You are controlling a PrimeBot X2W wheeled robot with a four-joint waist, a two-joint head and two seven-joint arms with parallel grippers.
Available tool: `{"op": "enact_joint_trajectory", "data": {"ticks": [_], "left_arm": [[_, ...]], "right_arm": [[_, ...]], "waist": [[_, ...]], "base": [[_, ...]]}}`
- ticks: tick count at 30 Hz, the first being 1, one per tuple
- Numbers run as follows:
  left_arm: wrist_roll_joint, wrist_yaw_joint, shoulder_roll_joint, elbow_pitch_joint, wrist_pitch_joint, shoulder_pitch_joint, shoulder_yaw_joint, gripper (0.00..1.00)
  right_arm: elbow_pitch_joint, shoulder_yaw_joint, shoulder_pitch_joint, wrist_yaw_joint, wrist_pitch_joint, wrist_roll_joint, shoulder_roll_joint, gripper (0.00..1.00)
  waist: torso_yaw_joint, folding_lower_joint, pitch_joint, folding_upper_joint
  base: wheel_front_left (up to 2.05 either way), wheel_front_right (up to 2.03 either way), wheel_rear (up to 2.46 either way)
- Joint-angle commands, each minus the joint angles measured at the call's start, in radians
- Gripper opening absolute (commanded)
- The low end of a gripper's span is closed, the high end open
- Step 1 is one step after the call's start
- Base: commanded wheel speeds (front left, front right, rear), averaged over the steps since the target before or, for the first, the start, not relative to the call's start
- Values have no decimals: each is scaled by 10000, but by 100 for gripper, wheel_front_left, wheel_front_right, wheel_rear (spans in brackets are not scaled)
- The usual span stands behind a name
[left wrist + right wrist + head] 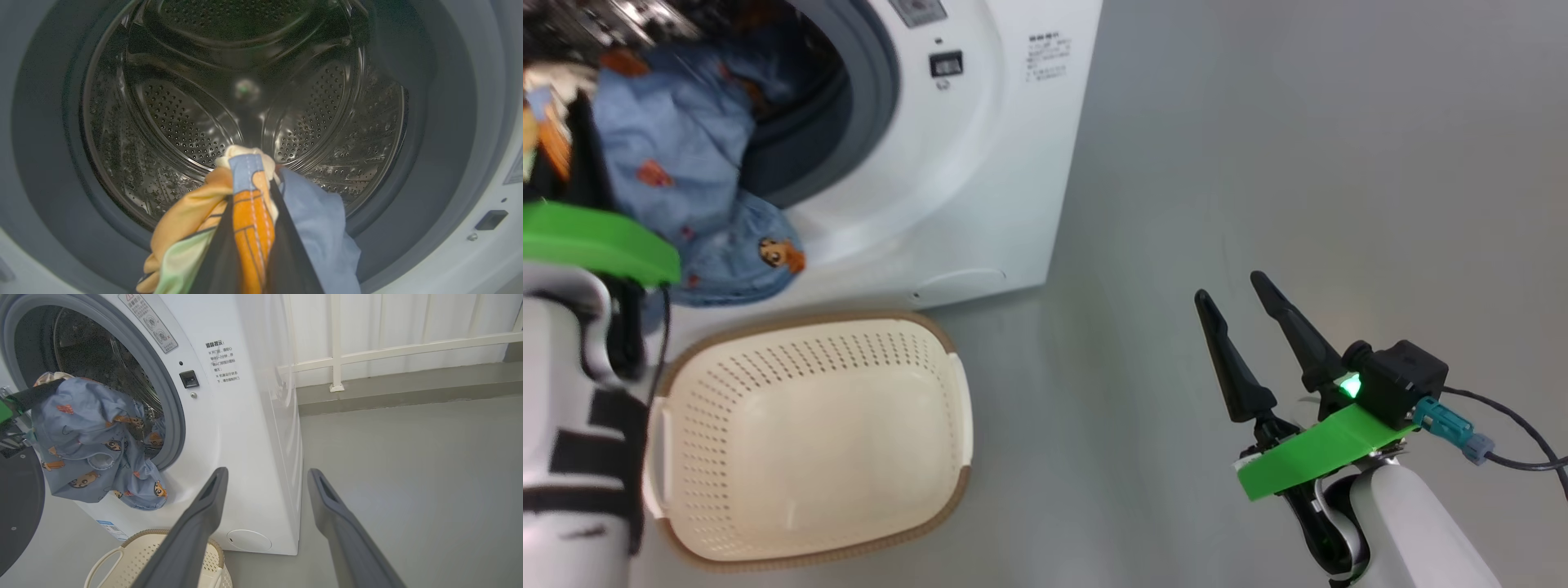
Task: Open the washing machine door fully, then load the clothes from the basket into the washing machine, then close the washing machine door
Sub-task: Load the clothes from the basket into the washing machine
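Blue cartoon-print clothes (670, 155), bunched, hanging limp

**Grey floor (1258, 147) and white railing (336, 335)**

The floor is smooth, plain grey and a little shiny. In the right wrist view a low grey step (408, 394) runs along its far edge. The railing stands on this step, with one post down to it, one long bar and several upright bars above that. Behind it is a pale curtain (429, 314) with vertical folds.

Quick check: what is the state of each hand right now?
Left hand: closed, holding the clothes.
Right hand: open, holding nothing.
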Motion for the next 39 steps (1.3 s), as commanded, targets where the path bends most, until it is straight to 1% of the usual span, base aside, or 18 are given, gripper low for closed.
{"op": "enact_joint_trajectory", "data": {"ticks": [1,6,7,12,13,18,20,22,24,26,27,28,29,35,39], "left_arm": [[-91,-25,607,187,-63,-762,17,0],[-267,-26,1114,1288,-63,-2029,-380,0],[-267,-26,1114,1288,-63,-2029,-380,0],[-188,-26,1585,2107,-63,-3145,-614,0],[-126,-26,1702,2289,-63,-3602,-698,0],[58,-26,2049,2515,-63,-4470,-855,0],[204,-9,2159,2130,-63,-4732,-682,0],[410,112,2184,1248,-63,-4858,-312,0],[612,156,2073,440,-63,-4757,67,0],[799,143,1927,18,-63,-4553,360,0],[842,132,1827,108,-63,-4419,452,35],[888,119,1743,331,-63,-4310,491,96],[952,104,1693,559,-63,-4254,483,100],[1055,42,1526,1787,-63,-4305,546,100],[1047,6,1455,2091,-63,-4285,541,100]], "right_arm": [[-307,191,-190,90,-49,-65,94,100],[-469,153,-338,90,-49,-236,227,100],[-469,153,-338,90,-49,-236,227,100],[-654,118,-461,90,-49,-362,367,100],[-711,110,-458,90,-49,-390,415,100],[-788,172,-503,90,-49,-410,539,100],[-816,160,-511,90,-49,-419,576,100],[-857,141,-521,90,-49,-435,606,100],[-881,114,-541,90,-49,-448,629,100],[-864,88,-576,90,-49,-456,647,100],[-844,79,-587,90,-49,-461,654,100],[-820,86,-591,90,-49,-463,661,100],[-797,100,-598,90,-49,-465,666,100],[-715,142,-695,90,-49,-482,684,100],[-666,141,-736,90,-49,-504,689,100]], "waist": [[-631,0,1049,0],[-908,0,1918,0],[-908,0,1918,0],[-1249,0,2564,0],[-1347,0,2780,0],[-1611,0,3111,0],[-1666,0,3184,0],[-1699,0,3258,0],[-1711,0,3301,0],[-1700,0,3311,0],[-1678,0,3296,0],[-1649,0,3275,0],[-1622,0,3258,0],[-1457,0,3150,0],[-1348,0,3052,0]], "base": [[0,0,0],[0,0,0],[0,0,0],[0,0,0],[0,0,0],[0,0,0],[0,0,0],[0,0,0],[0,0,0],[0,0,0],[0,0,0],[0,0,0],[0,0,0],[0,0,0],[0,0,0]]}}
